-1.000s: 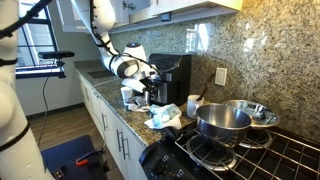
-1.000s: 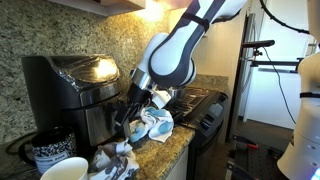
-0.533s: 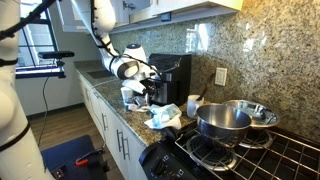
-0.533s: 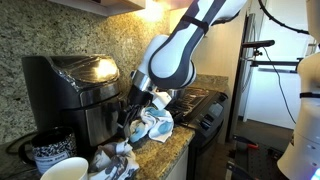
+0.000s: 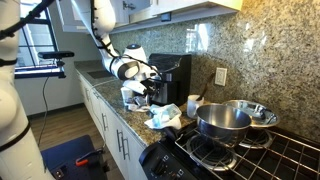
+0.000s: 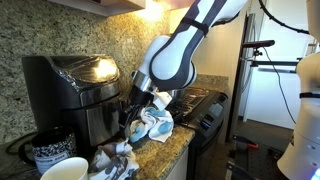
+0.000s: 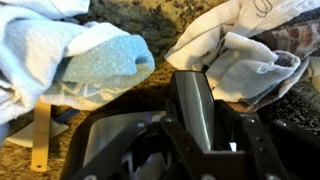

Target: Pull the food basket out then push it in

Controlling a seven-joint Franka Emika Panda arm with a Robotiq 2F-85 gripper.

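Note:
The food basket is the lower front of a black boxy appliance on the granite counter, and it sits pushed in. Its grey handle runs upright through the middle of the wrist view. My gripper straddles this handle, with its dark fingers closed in on it from both sides; only a sliver of light shows at the right finger. In both exterior views the gripper is at the basket's front, low over the counter.
Blue and white cloths lie heaped on the counter right in front of the appliance. A steel pot and a metal bowl stand on the stove. Mugs stand beside the appliance.
The arm has stayed at the basket's handle; it has sunk slightly, but no movement of the basket shows in the exterior views.

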